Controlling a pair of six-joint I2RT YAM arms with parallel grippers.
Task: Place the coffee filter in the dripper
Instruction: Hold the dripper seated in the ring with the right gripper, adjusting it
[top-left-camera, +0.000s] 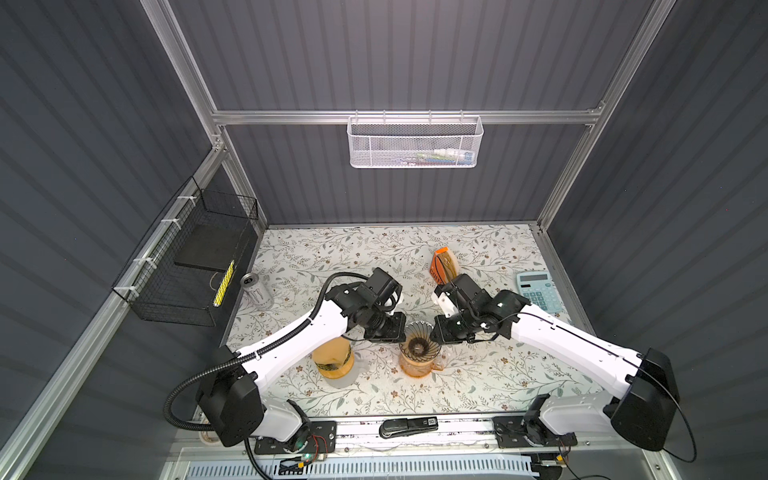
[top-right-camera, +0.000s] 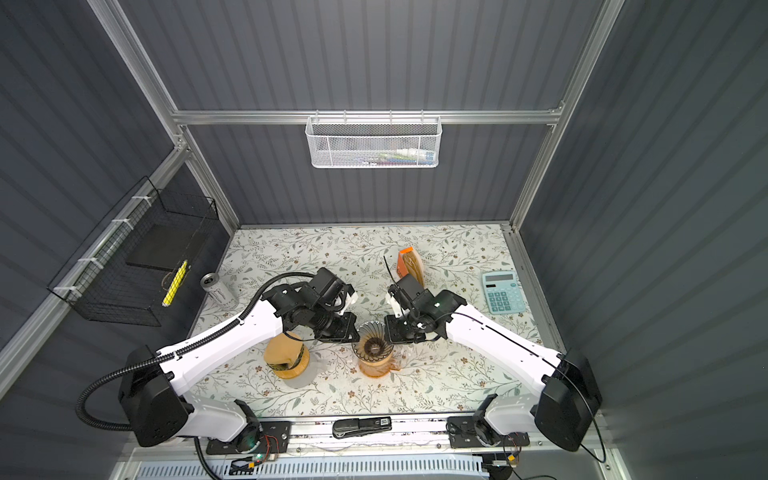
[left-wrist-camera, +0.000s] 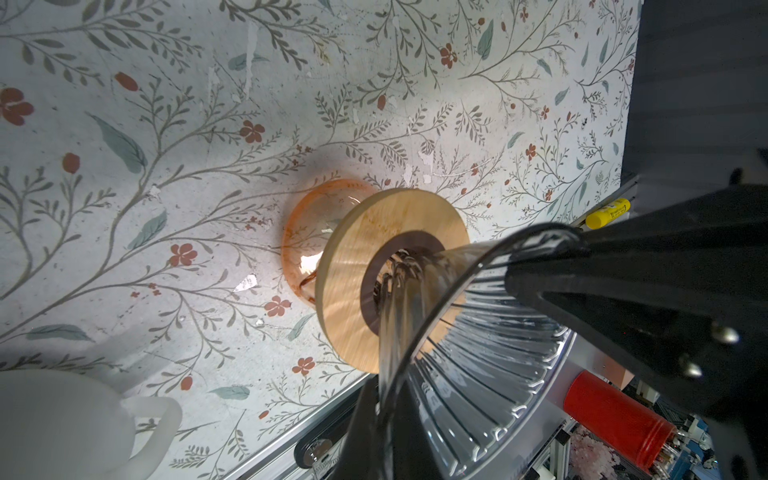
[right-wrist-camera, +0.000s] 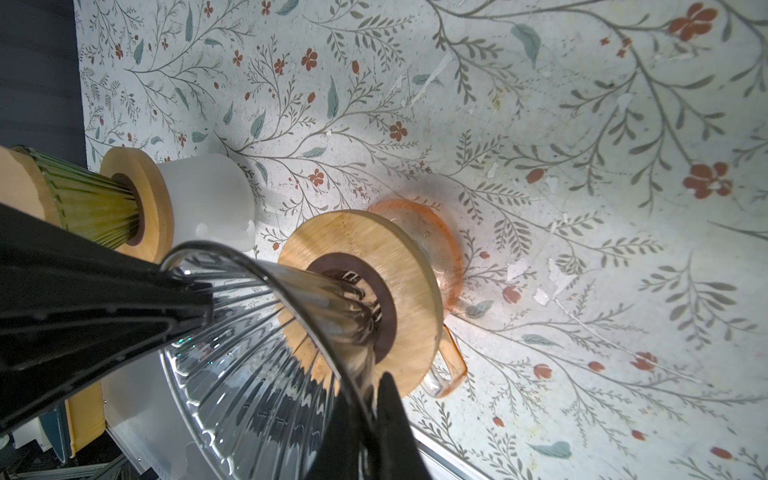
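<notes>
Both arms reached inward; the left gripper (top-left-camera: 400, 333) and right gripper (top-left-camera: 437, 332) pinched their fingers on opposite rim edges of the clear ribbed dripper (top-left-camera: 419, 347), upright on an orange mug (top-left-camera: 420, 368).

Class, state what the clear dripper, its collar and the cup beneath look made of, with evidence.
The dripper: clear, glossy ribbed glass, perhaps plastic; the table shows through. The collar: matt pale wood or bamboo; grain lines visible. The cup: orange-tinted glass, probably; see-through with bright highlights.
</notes>
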